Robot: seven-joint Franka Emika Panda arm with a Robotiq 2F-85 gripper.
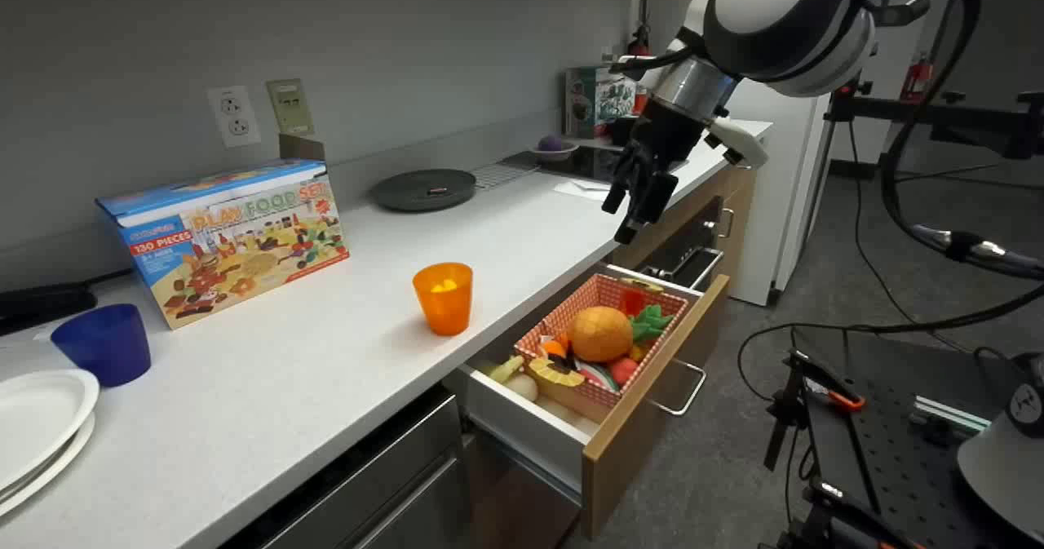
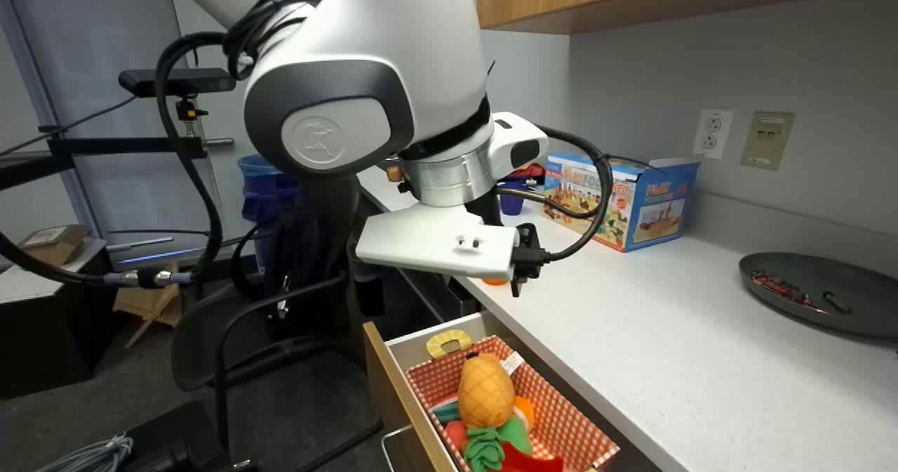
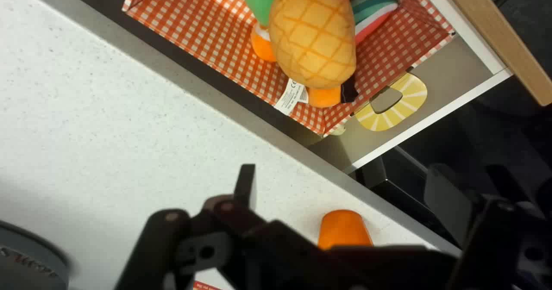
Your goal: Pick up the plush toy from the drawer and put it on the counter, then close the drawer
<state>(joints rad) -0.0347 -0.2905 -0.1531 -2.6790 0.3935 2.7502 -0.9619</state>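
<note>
The plush toy [image 1: 602,334] is roundish and orange-yellow with a darker criss-cross pattern. It lies on top of other toys in a checked basket inside the open drawer [image 1: 644,422]; it also shows in an exterior view [image 2: 485,391] and the wrist view [image 3: 312,35]. The drawer juts out below the white-grey counter [image 1: 326,353], whose edge crosses the wrist view [image 3: 129,130]. My gripper [image 1: 621,216] is open and empty, above and apart from the drawer and the counter edge. Its fingers are spread wide in the wrist view [image 3: 345,184]. In an exterior view the wrist mostly hides them.
The red-white checked basket [image 3: 207,61] holds several other toys. An orange cup [image 1: 444,300] stands near the counter edge. A play food box [image 1: 236,243], a dark pan [image 1: 424,190], a blue cup [image 1: 106,345] and white plates [image 1: 41,418] are also on the counter.
</note>
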